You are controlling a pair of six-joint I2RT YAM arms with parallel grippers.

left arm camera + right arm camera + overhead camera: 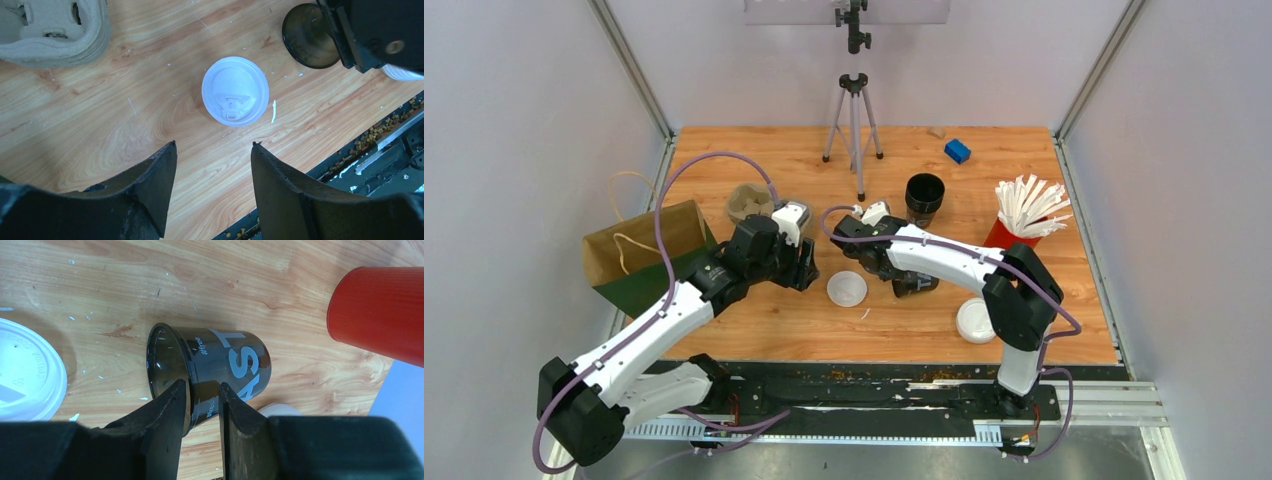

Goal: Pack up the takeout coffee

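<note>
Orange wooden bench (pixel 774 320) between pale walls (pixel 524 100). Red ribbed cup (pixel 1007 237) holds white straws (pixel 1029 205). Left claw (pixel 214 145) released above white round lid (pixel 235 97); right claw (pixel 201 385) parted astride tipped dark brown cup (pixel 215 362).

Pretty clearly a robotics lab test cell: plain white panels (pixel 514 150) on aluminium posts (pixel 630 65) box in a wooden tabletop (pixel 764 325). A camera tripod (pixel 854 85) stands at the back, and the left arm (pixel 644 335) and right arm (pixel 954 262) are bolted to a black rail (pixel 874 390).
</note>
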